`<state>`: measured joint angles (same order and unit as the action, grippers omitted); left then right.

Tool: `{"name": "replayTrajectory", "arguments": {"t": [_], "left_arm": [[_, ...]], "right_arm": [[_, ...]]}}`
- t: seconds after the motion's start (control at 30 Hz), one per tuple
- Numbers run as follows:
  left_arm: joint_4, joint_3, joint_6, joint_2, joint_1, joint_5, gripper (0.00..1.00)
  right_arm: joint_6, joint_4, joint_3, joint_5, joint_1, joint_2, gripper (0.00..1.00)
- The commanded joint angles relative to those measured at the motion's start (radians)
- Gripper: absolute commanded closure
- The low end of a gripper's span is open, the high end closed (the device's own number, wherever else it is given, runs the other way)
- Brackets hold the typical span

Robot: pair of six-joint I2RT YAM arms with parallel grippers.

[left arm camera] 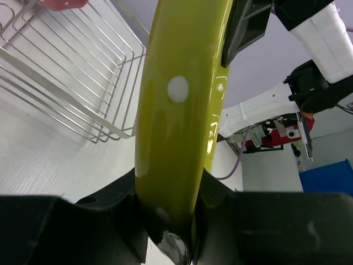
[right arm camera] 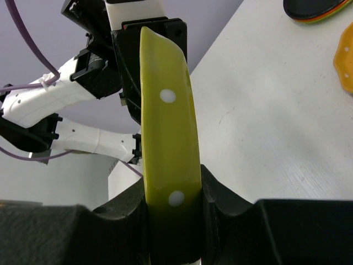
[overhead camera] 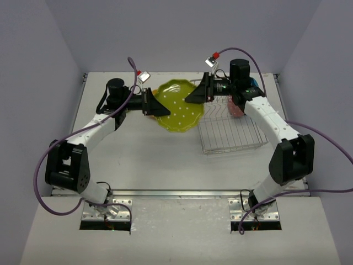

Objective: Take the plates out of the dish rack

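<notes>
Two grippers on one plate here. Top view: the lime green plate (overhead camera: 179, 107) is held over the worktop (overhead camera: 138, 154). The left gripper (overhead camera: 158, 105) is clamped on its 9 o'clock rim and the right gripper (overhead camera: 194, 96) on its 2 o'clock rim. The dish rack (overhead camera: 231, 132) sits at 4 o'clock from it, with a pink plate (overhead camera: 237, 107) standing at the far end. Left wrist: fingers pinched tight on the plate's edge, rack at 10 o'clock. Right wrist: same tight pinch, and an orange plate (right arm camera: 345, 63) lies flat at 2 o'clock.

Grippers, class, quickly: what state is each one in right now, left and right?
Left gripper: closed, holding the lime green, wavy-rimmed, dotted plastic plate by its left edge.
Right gripper: closed, holding the same plate by its right edge.
</notes>
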<state>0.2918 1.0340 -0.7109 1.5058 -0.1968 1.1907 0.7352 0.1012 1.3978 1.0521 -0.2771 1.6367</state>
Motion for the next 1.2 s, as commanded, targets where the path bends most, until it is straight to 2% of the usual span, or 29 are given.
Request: {"name": "replayTrajectory", "arguments": {"t": [0.0,0.03,0.07,0.1,0.13,0.17,0.37,0.57,0.73,0.9,1.17], "left_arm": [[0.091,0.005,0.011,0.001,0.060,0.002,1.00],[0.089,0.007,0.006,0.007,0.078,-0.003,1.00],[0.083,0.012,0.002,0.018,0.092,-0.014,1.00],[0.083,0.014,-0.002,0.025,0.128,-0.018,1.00],[0.075,0.028,-0.006,0.041,0.159,-0.030,1.00],[0.064,0.039,-0.004,0.059,0.180,-0.045,1.00],[-0.183,0.190,0.175,0.165,0.257,-0.235,1.00],[-0.286,0.339,0.248,0.324,0.256,-0.424,1.00],[-0.320,0.461,0.249,0.459,0.251,-0.454,1.00],[-0.345,0.520,0.260,0.557,0.236,-0.436,1.00],[-0.406,0.597,0.306,0.638,0.194,-0.446,1.00]], "right_arm": [[-0.012,0.032,0.058,-0.048,0.000,-0.028,0.74],[-0.027,0.057,0.066,-0.077,0.001,-0.029,0.59],[-0.053,0.103,0.077,-0.132,0.001,-0.029,0.35],[-0.070,0.129,0.082,-0.166,0.001,-0.032,0.20],[-0.096,0.169,0.093,-0.233,0.001,-0.032,0.07],[-0.126,0.208,0.104,-0.303,0.001,-0.034,0.01],[-0.267,0.327,0.126,-0.620,0.000,-0.051,0.01],[-0.325,0.364,0.103,-0.771,0.000,-0.063,0.01],[-0.361,0.402,0.105,-0.779,0.001,-0.063,0.01],[-0.365,0.422,0.114,-0.769,0.001,-0.045,0.01],[-0.350,0.434,0.124,-0.742,0.001,-0.004,0.01]]}}
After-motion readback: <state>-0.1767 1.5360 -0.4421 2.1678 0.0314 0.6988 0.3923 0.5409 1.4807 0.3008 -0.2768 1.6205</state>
